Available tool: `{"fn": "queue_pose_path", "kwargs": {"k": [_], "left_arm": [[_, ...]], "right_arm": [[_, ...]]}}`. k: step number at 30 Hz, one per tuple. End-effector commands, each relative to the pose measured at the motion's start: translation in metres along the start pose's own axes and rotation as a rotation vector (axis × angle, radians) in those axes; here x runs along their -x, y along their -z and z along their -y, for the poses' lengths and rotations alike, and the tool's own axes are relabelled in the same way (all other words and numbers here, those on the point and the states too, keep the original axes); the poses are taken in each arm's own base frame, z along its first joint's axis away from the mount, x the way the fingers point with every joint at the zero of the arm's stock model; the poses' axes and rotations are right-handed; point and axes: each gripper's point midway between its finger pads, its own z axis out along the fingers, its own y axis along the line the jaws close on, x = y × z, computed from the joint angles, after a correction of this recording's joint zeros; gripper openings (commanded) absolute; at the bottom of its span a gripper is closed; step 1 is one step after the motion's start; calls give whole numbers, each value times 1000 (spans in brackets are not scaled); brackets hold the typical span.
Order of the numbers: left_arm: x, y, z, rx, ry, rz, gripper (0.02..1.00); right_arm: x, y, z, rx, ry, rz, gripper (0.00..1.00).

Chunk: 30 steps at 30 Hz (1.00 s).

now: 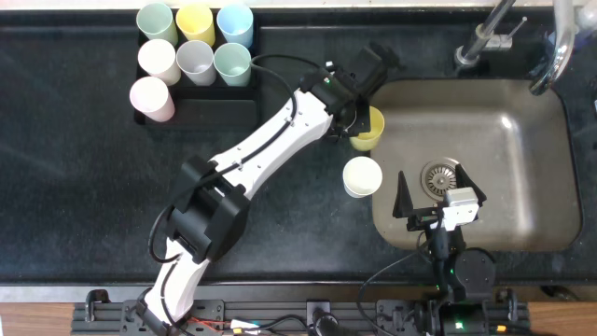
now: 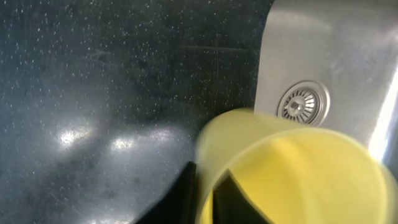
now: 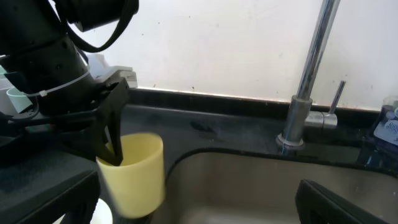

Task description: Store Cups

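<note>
My left pincer (image 2: 208, 188) pinches the yellow plastic cup (image 2: 298, 171) by its rim, one finger inside. It's probably light, thin-walled and slick, so I squeeze gently.

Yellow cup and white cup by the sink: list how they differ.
The yellow cup is held at its rim in the jaws of the left gripper; the white cup stands free on the counter. The yellow cup sits nearer the rack than the white cup. Both are open end up by the sink.
</note>
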Motion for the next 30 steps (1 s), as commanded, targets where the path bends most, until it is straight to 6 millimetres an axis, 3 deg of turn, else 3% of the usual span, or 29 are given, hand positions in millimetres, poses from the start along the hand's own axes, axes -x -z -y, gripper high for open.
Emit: {"fn": "queue_pose_path", "kwargs": {"k": [1,6,10,12,15,18,24,30], "left_arm": [[4,2,7,-2,97,26,34],[19,27,9,2,300,149,34],[39,75,7,-21,502,325,36],[49,110,0,-36,613,428,34],[55,158,-21,-40,758,554,34],[50,191,-52,-3,899,629,34],[16,222,-113,142,1155,639,36],[21,243,-153,202,1230,660,36]], "right_arm": [[-3,0,2,-11,0,3,996],[-3,0,2,-11,0,3,993],[-3,0,2,-11,0,2,996],[-3,0,2,-11,0,3,996],[-3,0,2,-11,0,3,996],[-3,0,2,-11,0,2,998],[-3,0,2,-11,0,3,996],[-3,0,2,-11,0,3,993]]}}
